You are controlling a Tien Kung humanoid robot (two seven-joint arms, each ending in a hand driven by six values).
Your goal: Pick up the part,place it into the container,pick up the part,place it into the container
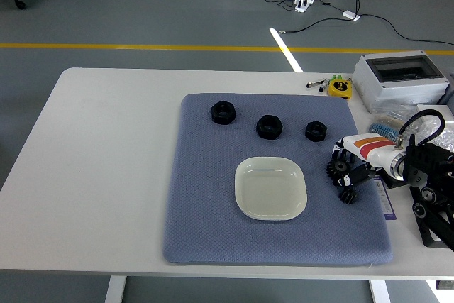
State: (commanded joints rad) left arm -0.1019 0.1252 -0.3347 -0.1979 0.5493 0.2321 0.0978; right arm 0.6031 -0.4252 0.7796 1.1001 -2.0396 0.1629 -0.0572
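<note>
Two black gear parts [342, 179] lie on the mat's [206, 196] right side, partly hidden under the right hand [349, 164]; finger grip cannot be determined.

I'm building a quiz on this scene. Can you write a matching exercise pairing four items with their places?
Column one:
1. pale square plastic dish
2. yellow tape measure
3. grey electrical box with a clear lid
4. small black toothed gear

Column two:
A. table's far right corner
B. middle of the blue-grey mat
C. on the mat, just under the right hand
D. white table, beyond the mat's far right corner

Pairs: 1-B, 2-D, 3-A, 4-C
</note>
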